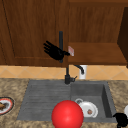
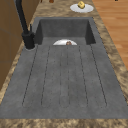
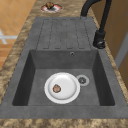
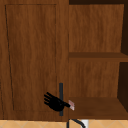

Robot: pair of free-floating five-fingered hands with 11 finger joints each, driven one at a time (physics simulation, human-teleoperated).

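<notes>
One left hand [image 1: 55, 52] hovers beside the cabinet door handle [image 1: 60, 37], fingers spread (a pinkish object [image 1: 71, 50] touches its thumb); right hand [image 1: 121, 118] state: cannot tell.

Granite desk [image 1: 15, 87] w/ grey sink [image 1: 45, 95] set in it. Plate w/ food [image 1: 5, 105] on desk at left; another plate [image 2: 81, 8] w/ yellow bit on desk at right end. White plate [image 3: 62, 87] w/ brown bit lies in basin. Small pinkish block [image 1: 71, 50] at front edge of lower cabinet shelf [image 1: 100, 53]
</notes>
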